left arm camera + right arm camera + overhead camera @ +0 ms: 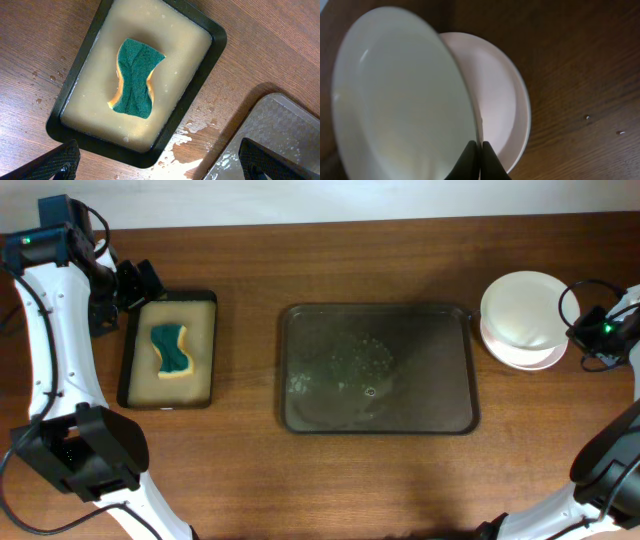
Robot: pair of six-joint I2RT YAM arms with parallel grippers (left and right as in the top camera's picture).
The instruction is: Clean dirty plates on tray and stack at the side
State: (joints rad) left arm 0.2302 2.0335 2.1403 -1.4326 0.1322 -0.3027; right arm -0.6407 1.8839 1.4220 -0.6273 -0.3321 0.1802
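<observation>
The dark brown tray (430, 380) lies mid-table (250, 480), its floor glistening with a film of water and scattered droplets. Just off the tray's right end sit the white plates. The lower plate (525, 358) lies flat on the wood, though the pictures do not show whether it is one plate or two. The upper plate (522, 310) is tilted above it, one edge raised. In the right wrist view this upper plate (400, 100) is smooth and glossy, with a faint yellowish tinge low on its face, and the lower plate (500, 100) shows behind it. The right gripper (480, 145) is pinched tight on the upper plate's rim.

To the tray's left, well apart, a small black tray (210, 55) holds a green-topped sponge (136, 77) on a tan liner. The left gripper (159, 145) hovers over it with its fingers spread wide, grasping nothing.
</observation>
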